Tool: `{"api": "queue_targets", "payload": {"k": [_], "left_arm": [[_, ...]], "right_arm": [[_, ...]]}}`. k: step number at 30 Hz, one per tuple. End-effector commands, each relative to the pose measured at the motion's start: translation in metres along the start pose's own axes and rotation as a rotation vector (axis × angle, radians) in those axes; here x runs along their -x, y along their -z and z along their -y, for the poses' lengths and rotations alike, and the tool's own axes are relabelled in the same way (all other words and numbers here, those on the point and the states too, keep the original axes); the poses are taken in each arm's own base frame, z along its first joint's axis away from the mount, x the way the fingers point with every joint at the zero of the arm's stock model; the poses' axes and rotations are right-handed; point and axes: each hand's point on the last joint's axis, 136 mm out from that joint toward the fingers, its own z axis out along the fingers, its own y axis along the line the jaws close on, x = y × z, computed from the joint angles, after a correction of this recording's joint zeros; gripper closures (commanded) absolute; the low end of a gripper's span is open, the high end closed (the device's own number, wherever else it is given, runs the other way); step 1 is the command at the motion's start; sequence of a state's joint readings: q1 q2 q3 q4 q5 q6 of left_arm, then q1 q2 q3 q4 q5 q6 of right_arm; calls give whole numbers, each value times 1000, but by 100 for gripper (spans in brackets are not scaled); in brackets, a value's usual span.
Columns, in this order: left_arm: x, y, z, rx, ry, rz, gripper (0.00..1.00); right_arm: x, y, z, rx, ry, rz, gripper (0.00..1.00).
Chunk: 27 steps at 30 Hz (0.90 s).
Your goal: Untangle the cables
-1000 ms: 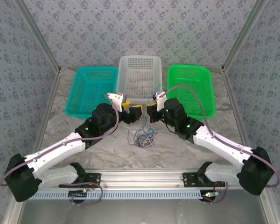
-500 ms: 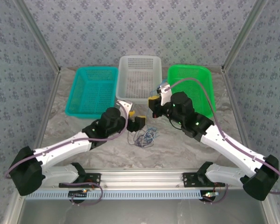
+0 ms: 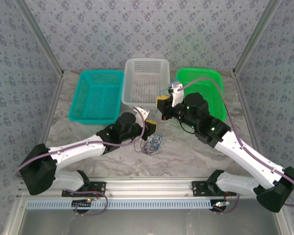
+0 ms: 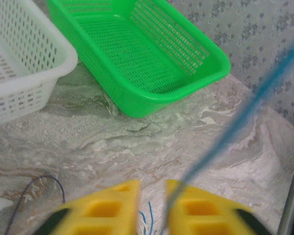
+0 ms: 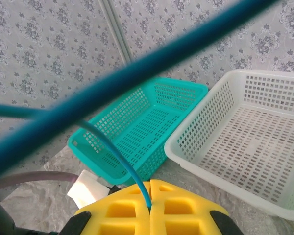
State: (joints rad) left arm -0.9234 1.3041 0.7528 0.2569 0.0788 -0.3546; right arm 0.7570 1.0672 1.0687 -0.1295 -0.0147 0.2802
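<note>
The cables (image 3: 154, 143) lie in a small loose tangle on the marbled table in front of the baskets. My right gripper (image 3: 161, 104) hangs above and behind the tangle, by the white basket's near wall. It is shut (image 5: 150, 182) on a blue cable (image 5: 112, 152) that arcs away from its yellow fingers. My left gripper (image 3: 150, 126) is well above the table, just behind the tangle. In its wrist view its jaws (image 4: 153, 188) stand a narrow gap apart. A taut blue cable (image 4: 245, 112) runs along the right finger's inner edge; whether it is pinched is unclear. Blue wire ends (image 4: 149, 215) show in the gap.
Three baskets line the back of the table: teal (image 3: 100, 72), white (image 3: 147, 60) and green (image 3: 198, 70). The green basket (image 4: 186, 93) and the white one (image 4: 63, 54) sit just beyond my left fingers. A dark wire loop (image 4: 39, 178) lies on the table.
My left arm has moved right toward the tangle and its jaws have closed to a narrow gap. My right gripper has risen and drawn back toward the white basket with the blue cable.
</note>
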Motion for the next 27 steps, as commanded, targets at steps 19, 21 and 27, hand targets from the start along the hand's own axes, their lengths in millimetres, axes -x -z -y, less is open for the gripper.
{"api": "queue_targets", "payload": {"k": [19,21,27], "left_arm": [[166,59,49,-32,-67,314,100],[170,61,50,-41,-42,317,100],[168,60,43,-32,12,311,100]], "right_arm": [[-39,43,55,-160,-44,-35,9],[-44,50,58,-174,-33,-20,8],[-76,61,69,-219,-21,-102,9]]}}
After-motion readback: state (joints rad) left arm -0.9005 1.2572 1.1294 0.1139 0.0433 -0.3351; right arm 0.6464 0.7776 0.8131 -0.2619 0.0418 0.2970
